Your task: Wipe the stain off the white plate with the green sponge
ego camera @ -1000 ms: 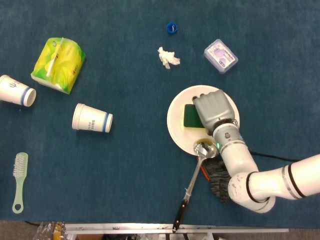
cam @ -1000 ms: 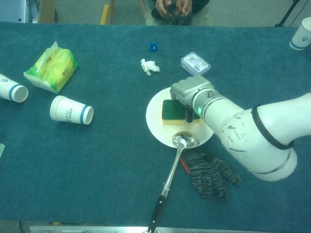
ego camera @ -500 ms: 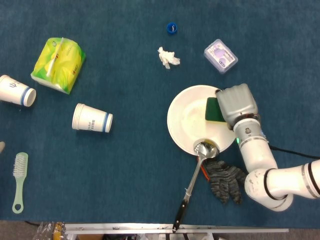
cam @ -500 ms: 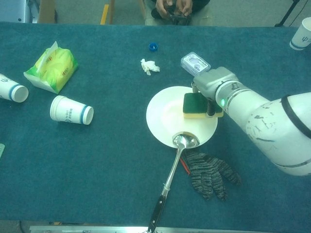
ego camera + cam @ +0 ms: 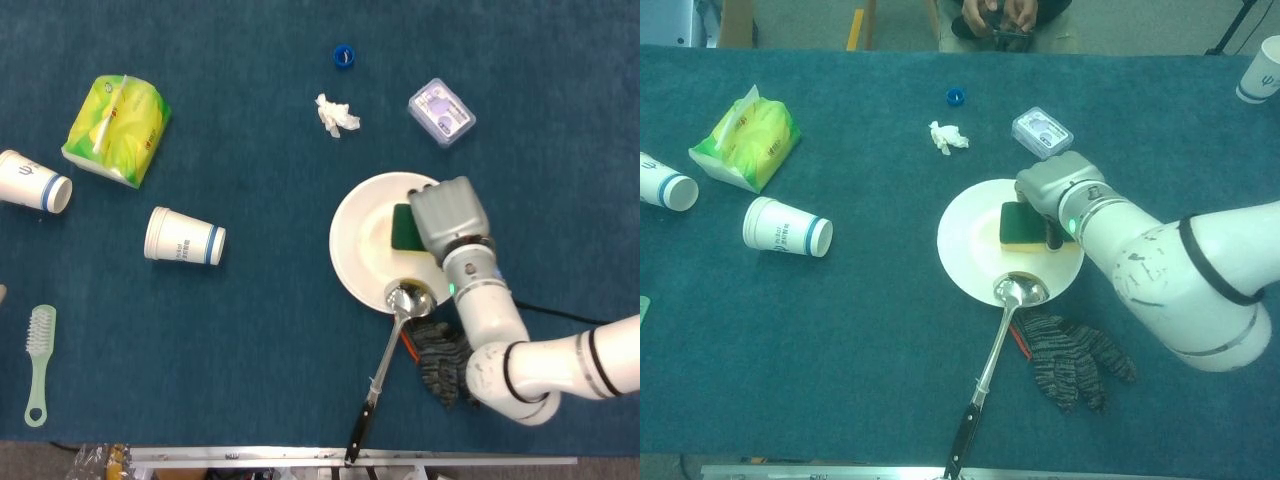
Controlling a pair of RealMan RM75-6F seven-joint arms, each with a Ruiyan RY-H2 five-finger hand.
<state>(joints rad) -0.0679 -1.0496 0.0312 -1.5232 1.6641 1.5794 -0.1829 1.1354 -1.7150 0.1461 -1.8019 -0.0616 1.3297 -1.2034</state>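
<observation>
The white plate point(image 5: 362, 245) point(image 5: 970, 250) lies right of the table's centre. On its right half my right hand point(image 5: 448, 220) point(image 5: 1060, 190) holds the green sponge point(image 5: 404, 228) point(image 5: 1020, 225), green face up and yellow underside on the plate. The hand covers the sponge's right part. No stain stands out on the bare plate. A ladle's bowl point(image 5: 409, 298) point(image 5: 1020, 291) rests on the plate's near rim. Only a tip of my left hand shows, at the head view's left edge.
A dark knit glove point(image 5: 1075, 355) lies by the ladle handle point(image 5: 980, 390). A crumpled tissue point(image 5: 335, 115), blue cap point(image 5: 343, 56) and small plastic box point(image 5: 441, 110) lie beyond the plate. Two paper cups point(image 5: 185, 237), a tissue pack point(image 5: 115, 117) and a brush point(image 5: 38, 362) are at the left.
My right hand slid the sponge from the plate's middle to its right rim, then back left onto the right half. The plate shifted slightly left.
</observation>
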